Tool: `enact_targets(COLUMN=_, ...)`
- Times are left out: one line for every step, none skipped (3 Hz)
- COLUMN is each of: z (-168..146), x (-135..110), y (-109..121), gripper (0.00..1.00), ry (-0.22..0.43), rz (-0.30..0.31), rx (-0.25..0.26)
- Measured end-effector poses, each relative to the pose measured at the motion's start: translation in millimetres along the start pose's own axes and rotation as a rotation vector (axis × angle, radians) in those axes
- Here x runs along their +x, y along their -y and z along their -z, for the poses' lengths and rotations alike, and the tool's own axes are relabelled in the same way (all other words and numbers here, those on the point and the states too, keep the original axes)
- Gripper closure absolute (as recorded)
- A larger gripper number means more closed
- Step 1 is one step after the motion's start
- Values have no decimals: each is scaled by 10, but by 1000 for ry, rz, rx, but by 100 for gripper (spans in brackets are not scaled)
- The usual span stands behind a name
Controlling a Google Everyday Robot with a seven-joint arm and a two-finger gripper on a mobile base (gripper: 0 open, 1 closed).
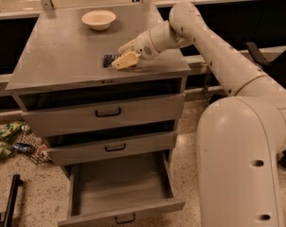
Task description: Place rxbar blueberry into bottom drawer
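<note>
Speckled beige terrazzo floor (190,174) at 5 o'clock. Grey metal cabinet (62,56) at centre, gripper (126,60) low over its top. Dark under-counter recess (3,46) at 9. Black office chair (259,56) at 3. Crumpled green wrappers (8,136) on the floor at 8.

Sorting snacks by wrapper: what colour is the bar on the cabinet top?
The rxbar blueberry is dark blue, camera view; end effector at its right end.

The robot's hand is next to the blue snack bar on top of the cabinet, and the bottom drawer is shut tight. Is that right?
Not quite. The bottom drawer is not shut. It is pulled open, and the camera view shows it with nothing inside. The rest is right: the gripper is next to the rxbar blueberry on the cabinet top.
</note>
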State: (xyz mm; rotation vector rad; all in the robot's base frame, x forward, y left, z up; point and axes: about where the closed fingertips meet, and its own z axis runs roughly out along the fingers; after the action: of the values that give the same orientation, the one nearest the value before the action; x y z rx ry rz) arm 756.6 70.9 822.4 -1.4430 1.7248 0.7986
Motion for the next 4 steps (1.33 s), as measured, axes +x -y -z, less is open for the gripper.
enact_targets(z=7, x=-10, y=0, gripper=100, ry=0, rz=0, rx=0)
enact_targets(z=10, x=-16, y=0, gripper=100, ry=0, rz=0, rx=0)
enact_targets(z=196, x=-97, y=-162, gripper=100, ry=17, rz=29, rx=8)
enact_targets(z=940, x=-333, y=-946, gripper=100, ry=78, rz=146, rx=32)
